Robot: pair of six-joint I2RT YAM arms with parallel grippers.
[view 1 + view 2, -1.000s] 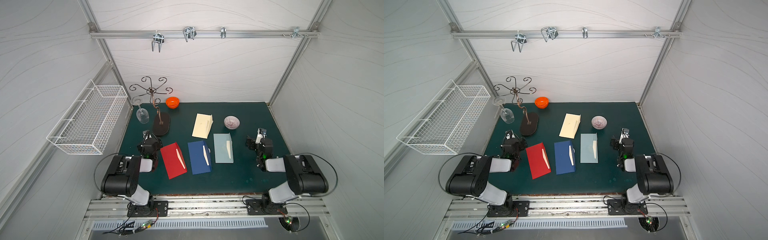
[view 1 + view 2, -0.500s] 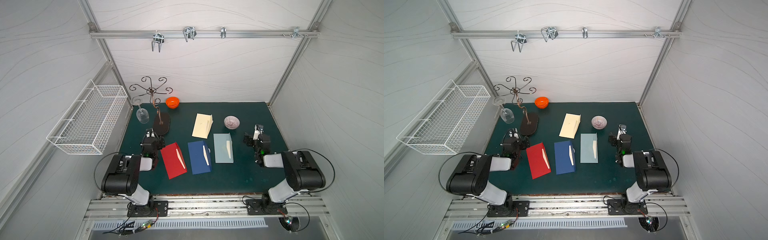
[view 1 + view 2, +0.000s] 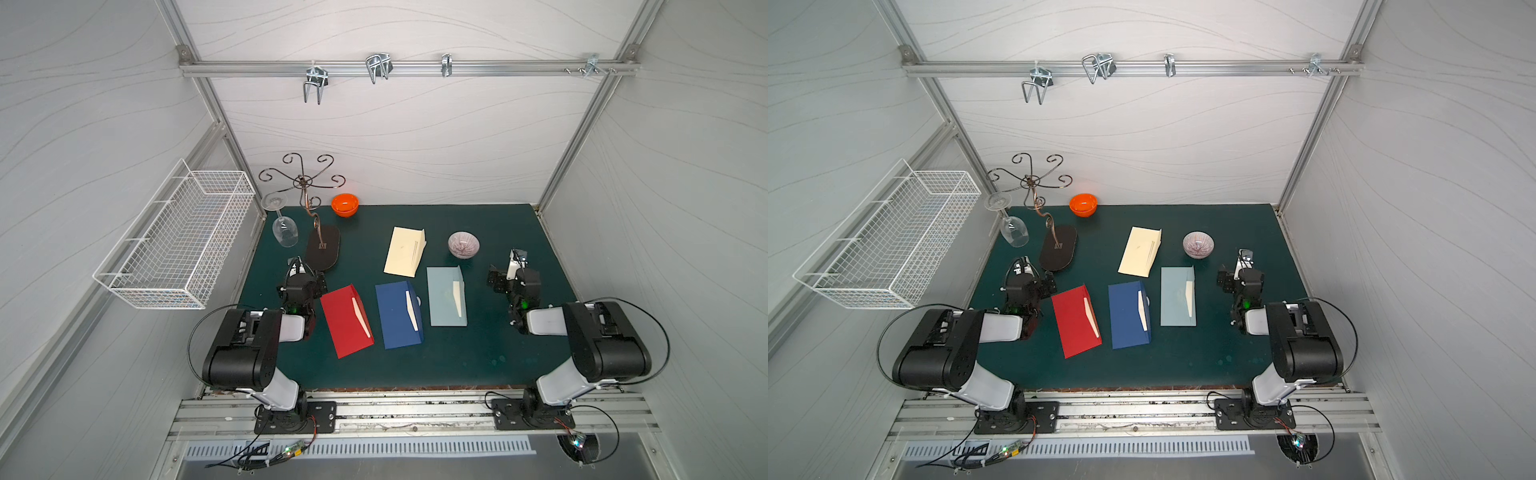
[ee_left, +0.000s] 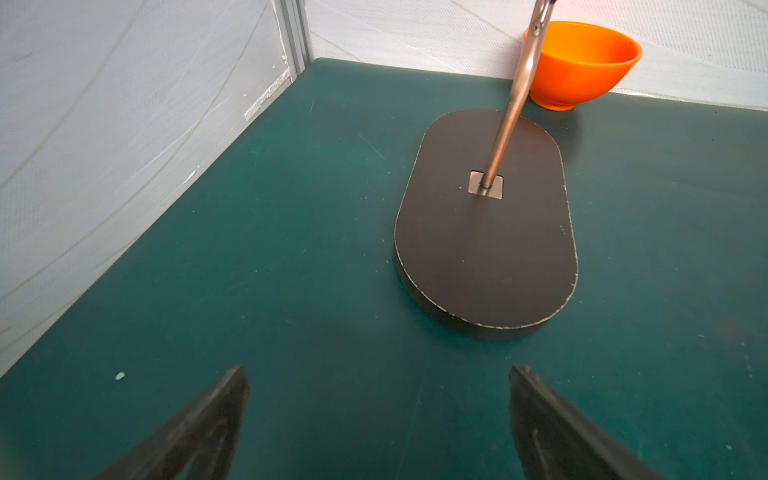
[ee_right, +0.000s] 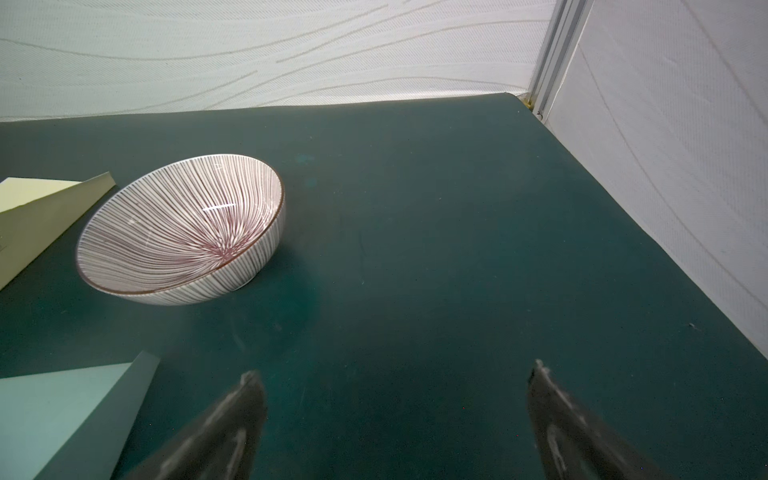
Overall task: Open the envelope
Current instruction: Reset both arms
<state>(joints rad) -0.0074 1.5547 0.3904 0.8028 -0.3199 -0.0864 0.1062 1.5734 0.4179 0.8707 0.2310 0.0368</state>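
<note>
Fingers (image 4: 199, 424) on left gripper (image 4: 376, 370) wide apart and empty, over bare bench (image 4: 249, 249) beside stand base (image 4: 486, 249). Between both grippers, left to right: red envelope (image 3: 340, 328), blue envelope (image 3: 397, 320), pale blue envelope (image 3: 442, 303), cream envelope (image 3: 403, 253) farther back. Likewise apart and empty, fingers (image 5: 582, 436) of right gripper (image 5: 395, 370), near striped bowl (image 5: 178, 228).

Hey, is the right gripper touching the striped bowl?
Apart. The right wrist view shows bare green mat between the open right gripper and the striped bowl, and nothing sits between its fingertips.
</note>
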